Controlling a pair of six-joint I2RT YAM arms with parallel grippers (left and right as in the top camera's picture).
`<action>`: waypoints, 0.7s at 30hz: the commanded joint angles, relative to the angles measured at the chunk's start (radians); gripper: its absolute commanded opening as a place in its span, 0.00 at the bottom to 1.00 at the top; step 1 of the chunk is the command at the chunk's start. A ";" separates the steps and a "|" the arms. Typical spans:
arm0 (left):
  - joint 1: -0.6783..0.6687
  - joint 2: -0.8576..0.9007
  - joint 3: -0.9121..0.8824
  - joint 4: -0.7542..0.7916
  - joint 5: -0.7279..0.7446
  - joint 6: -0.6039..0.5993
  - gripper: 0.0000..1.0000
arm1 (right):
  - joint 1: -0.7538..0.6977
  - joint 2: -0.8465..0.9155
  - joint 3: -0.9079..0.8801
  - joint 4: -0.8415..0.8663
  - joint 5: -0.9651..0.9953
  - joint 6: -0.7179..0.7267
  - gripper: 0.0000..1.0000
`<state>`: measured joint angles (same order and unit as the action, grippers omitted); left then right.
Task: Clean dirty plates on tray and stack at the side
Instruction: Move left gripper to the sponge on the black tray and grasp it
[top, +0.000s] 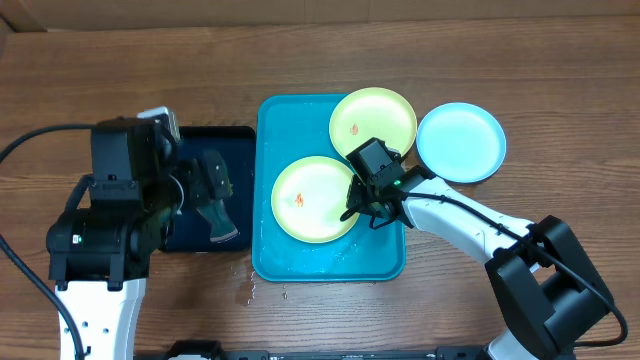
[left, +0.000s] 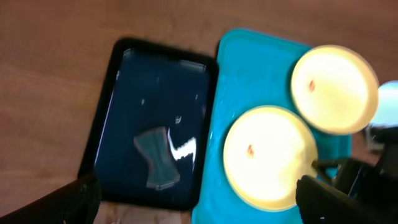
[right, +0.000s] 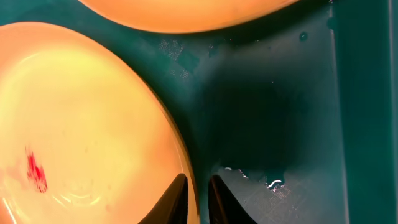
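Surface: brown wood-grain table (top: 560, 60); a pale cardboard-coloured strip (top: 300, 8) runs along its far edge. A few small wet spots (top: 250, 290) sit on the wood just off the near left corner of the turquoise tray (top: 300, 265), which lies mid-table. Two lime-green plates are on it, each with an orange-red smear. The near green plate (top: 320, 215) lies flat in the tray's middle; the far green plate (top: 373, 120) is at the far right corner, overhanging the rim. The blue plate (top: 461, 142) lies on bare wood just right of the tray, close beside the far green plate; whether they touch, cannot tell. Just left of the turquoise tray, a dark tray (top: 232, 145) holds a grey waisted pad (left: 158, 160). The left gripper (left: 198, 186) hangs over the dark tray, fingers spread wide, nothing between them. The right gripper (right: 198, 199) is down at the near green plate's right edge, fingers drawn narrow with the plate's rim between them; its arm crosses the tray's right rim and hides part of it. A black cable (top: 30, 140) loops over the table's left side.
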<state>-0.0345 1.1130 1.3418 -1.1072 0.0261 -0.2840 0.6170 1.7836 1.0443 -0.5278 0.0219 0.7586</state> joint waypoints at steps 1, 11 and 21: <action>0.002 0.009 0.011 0.020 0.016 0.014 1.00 | 0.006 0.008 -0.005 -0.004 -0.009 0.002 0.14; 0.002 0.082 -0.006 -0.129 0.072 0.015 1.00 | 0.006 0.008 -0.005 -0.016 -0.060 0.001 0.15; 0.002 0.231 -0.091 -0.124 0.039 0.015 0.57 | 0.006 0.008 -0.005 -0.017 -0.057 0.002 0.04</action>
<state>-0.0345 1.3140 1.2884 -1.2484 0.0807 -0.2794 0.6170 1.7836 1.0439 -0.5499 -0.0303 0.7586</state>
